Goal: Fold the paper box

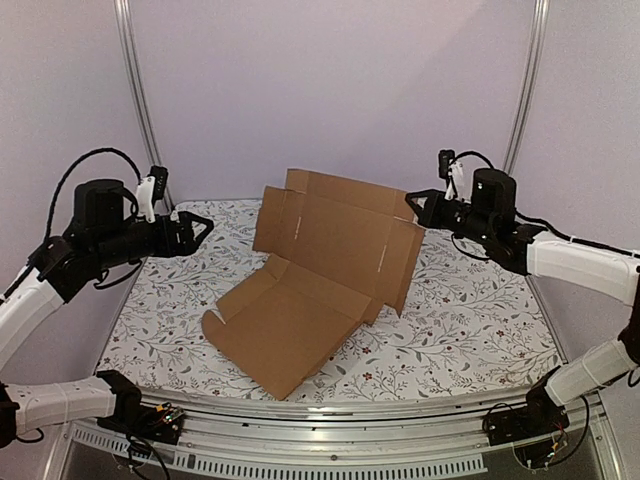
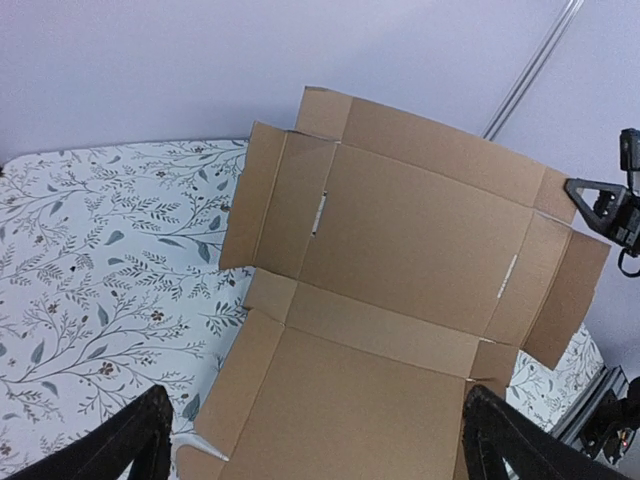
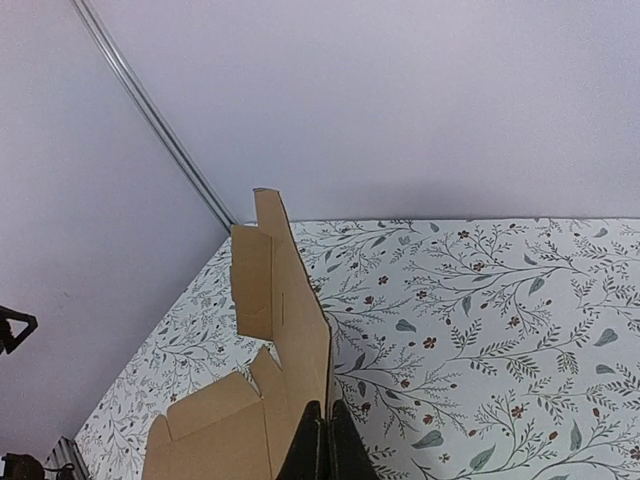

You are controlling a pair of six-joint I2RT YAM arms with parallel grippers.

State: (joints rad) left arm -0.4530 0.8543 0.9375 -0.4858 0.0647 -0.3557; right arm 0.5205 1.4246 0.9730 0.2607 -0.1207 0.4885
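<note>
Nearest the bottom edge of the top view, the paper box (image 1: 310, 290) lies mid-frame on the flower-patterned table (image 1: 470, 320). Its front half is flat on the cloth, one corner pointing down toward the bottom of the picture. Behind the crease the back panel stands up, leaning away a little, with side flaps at both ends. Further back at centre left, the left tool (image 1: 206, 233) hangs above the table with its jaws spread wide and nothing in them. In its own wrist view the two dark fingers (image 2: 135, 445) sit in the lower corners with the open box between and beyond them. At centre right, the right tool (image 1: 412, 200) is pressed tight together, its tip right by the upper right corner of the raised panel; whether it touches the cardboard, I can't tell. Beyond it all, a plain lilac wall (image 1: 330, 80).
</note>
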